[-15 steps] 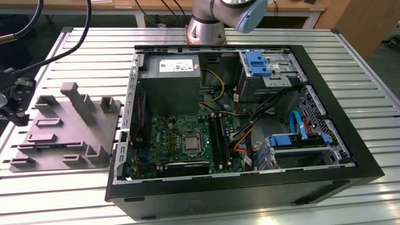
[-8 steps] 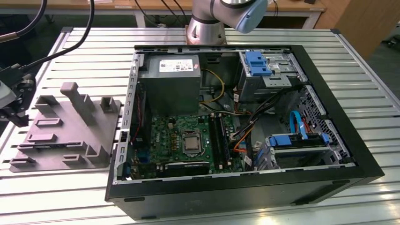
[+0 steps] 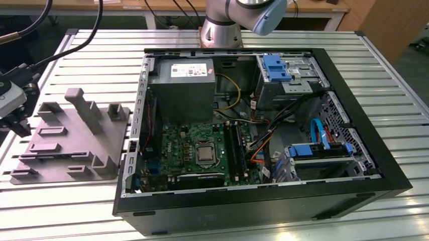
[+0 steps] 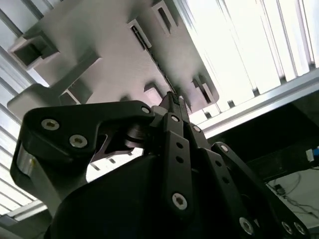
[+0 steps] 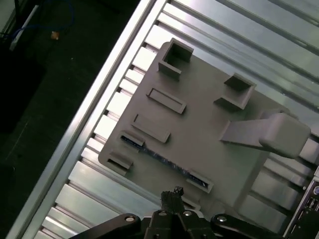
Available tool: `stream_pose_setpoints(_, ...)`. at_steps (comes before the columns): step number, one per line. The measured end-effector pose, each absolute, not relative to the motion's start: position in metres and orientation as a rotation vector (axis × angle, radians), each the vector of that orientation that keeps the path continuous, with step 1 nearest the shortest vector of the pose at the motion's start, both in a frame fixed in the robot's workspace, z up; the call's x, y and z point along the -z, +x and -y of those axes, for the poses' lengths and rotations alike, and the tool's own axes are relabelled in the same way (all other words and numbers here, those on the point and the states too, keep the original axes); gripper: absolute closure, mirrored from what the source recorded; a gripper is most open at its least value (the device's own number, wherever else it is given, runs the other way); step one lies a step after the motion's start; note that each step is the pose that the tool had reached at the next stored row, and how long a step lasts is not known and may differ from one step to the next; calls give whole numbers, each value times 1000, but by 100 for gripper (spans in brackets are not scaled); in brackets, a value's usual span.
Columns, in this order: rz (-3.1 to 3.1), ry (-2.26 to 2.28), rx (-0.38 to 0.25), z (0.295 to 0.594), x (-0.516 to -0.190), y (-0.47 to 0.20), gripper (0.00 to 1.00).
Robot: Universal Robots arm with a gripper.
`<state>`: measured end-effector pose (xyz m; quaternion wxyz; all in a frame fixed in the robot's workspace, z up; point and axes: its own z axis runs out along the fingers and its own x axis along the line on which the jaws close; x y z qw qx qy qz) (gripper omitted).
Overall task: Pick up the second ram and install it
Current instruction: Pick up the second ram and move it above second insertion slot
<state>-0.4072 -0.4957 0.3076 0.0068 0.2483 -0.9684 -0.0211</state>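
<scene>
The second ram (image 5: 164, 160) is a thin dark stick that stands on edge in the grey plastic tray (image 5: 209, 129), held between two small end brackets. In the second wrist view the ram (image 4: 152, 57) runs as a dark line across the tray (image 4: 99, 45). My gripper (image 5: 172, 192) hovers above the tray's outer edge, a short way to the side of the ram. Its fingertips (image 4: 172, 99) are pressed together with nothing between them. In the exterior view the gripper (image 3: 17, 120) hangs at the far left, beside the tray (image 3: 74, 140).
The open computer case (image 3: 261, 201) lies on the slatted aluminium table (image 3: 389, 65), at the exterior view's right of the tray. Inside it are the grey power supply box (image 3: 181, 90), the motherboard with its silver processor socket (image 3: 203, 153), cables and blue drive brackets. Upright posts (image 3: 84, 108) rise from the tray.
</scene>
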Motion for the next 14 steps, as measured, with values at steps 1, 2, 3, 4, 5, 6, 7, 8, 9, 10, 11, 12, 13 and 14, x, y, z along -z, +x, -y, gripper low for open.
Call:
stream_pose_setpoints(1, 3022, 804, 66, 496, -307, -407, 90)
stream_pose_setpoints(2, 3014, 831, 66, 496, -307, -407, 90)
stream_pose_setpoints(3, 3006, 858, 65, 496, -307, -407, 90)
stream_pose_setpoints(4, 2998, 885, 65, 496, -307, -407, 90)
stream_pose_setpoints(5, 2989, 913, 65, 496, -306, -407, 90)
stream_pose_setpoints(6, 2980, 941, 65, 496, -306, -407, 90)
stream_pose_setpoints(7, 2971, 966, 64, 496, -306, -407, 90)
stream_pose_setpoints(8, 2962, 993, 64, 496, -306, -407, 90)
stream_pose_setpoints(9, 2953, 1020, 64, 496, -305, -407, 90)
stream_pose_setpoints(10, 2943, 1046, 64, 496, -305, -407, 90)
stream_pose_setpoints(11, 2933, 1072, 63, 496, -305, -407, 90)
stream_pose_setpoints(12, 2922, 1101, 63, 496, -305, -407, 90)
stream_pose_setpoints(13, 2912, 1127, 63, 496, -304, -407, 90)
stream_pose_setpoints(14, 2901, 1153, 63, 496, -304, -407, 90)
